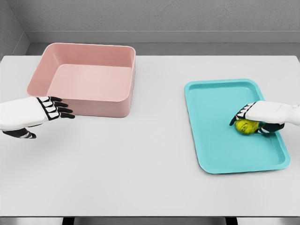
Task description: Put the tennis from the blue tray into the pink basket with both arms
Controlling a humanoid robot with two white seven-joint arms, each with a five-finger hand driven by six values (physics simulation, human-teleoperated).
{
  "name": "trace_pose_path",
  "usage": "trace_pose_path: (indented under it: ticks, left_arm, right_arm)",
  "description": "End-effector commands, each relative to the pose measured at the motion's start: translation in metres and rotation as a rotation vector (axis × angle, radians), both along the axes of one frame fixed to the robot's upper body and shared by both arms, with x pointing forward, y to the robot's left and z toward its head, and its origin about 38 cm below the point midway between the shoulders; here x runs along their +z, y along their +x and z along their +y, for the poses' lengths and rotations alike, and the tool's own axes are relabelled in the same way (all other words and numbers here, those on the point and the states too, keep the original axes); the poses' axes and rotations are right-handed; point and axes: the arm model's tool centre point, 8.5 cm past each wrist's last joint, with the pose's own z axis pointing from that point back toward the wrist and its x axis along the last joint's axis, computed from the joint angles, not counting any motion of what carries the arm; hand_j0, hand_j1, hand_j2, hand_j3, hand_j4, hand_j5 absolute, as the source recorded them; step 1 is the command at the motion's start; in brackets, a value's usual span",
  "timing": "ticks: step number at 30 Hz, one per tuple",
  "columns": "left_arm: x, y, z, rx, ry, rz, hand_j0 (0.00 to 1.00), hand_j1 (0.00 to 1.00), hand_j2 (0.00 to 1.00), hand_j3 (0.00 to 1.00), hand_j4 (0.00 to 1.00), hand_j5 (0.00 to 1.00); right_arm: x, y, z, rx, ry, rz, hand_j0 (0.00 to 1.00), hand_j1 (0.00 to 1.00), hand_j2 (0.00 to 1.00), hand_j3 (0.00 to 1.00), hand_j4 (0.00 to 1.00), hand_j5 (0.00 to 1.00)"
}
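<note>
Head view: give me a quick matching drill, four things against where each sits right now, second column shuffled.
Things:
1. ball
2. basket
3. left hand
4. tray

Places:
A. table's right half, lying flat
B. far left of the table
C. on the tray, under the right hand
D. hovering open beside the basket's near left corner

Pairs: 1-C, 2-B, 3-D, 4-A

Bright even overhead light, soft faint shadows, sharp clean render, no glare or blur
</note>
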Motion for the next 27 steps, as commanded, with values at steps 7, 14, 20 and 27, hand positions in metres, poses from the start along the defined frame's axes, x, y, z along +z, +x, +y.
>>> trace_pose_path:
  ticks: [7,14,20,27]
  left_arm:
    - [0.001,0.000,0.001,0.003,-0.003,0.001,1.00,1.00,1.00,1.00,1.00,1.00]
    - [0.001,0.000,0.001,0.003,-0.004,0.001,1.00,1.00,1.00,1.00,1.00,1.00]
    - [0.002,0.000,0.002,0.005,0.000,0.001,1.00,1.00,1.00,1.00,1.00,1.00]
    - [0.002,0.000,0.002,0.006,0.002,0.001,1.00,1.00,1.00,1.00,1.00,1.00]
  right_arm:
    - [0.003,0.002,0.000,-0.006,0.008,-0.008,0.61,0.61,0.61,0.61,0.61,0.61]
    - [0.016,0.006,0.001,-0.010,0.030,-0.039,0.59,0.59,0.59,0.59,0.59,0.59]
    - [0.037,0.005,0.015,0.035,0.056,-0.089,0.56,0.56,0.56,0.56,0.56,0.56]
    - [0.051,-0.001,0.043,0.119,0.093,-0.125,0.52,0.52,0.52,0.52,0.52,0.52]
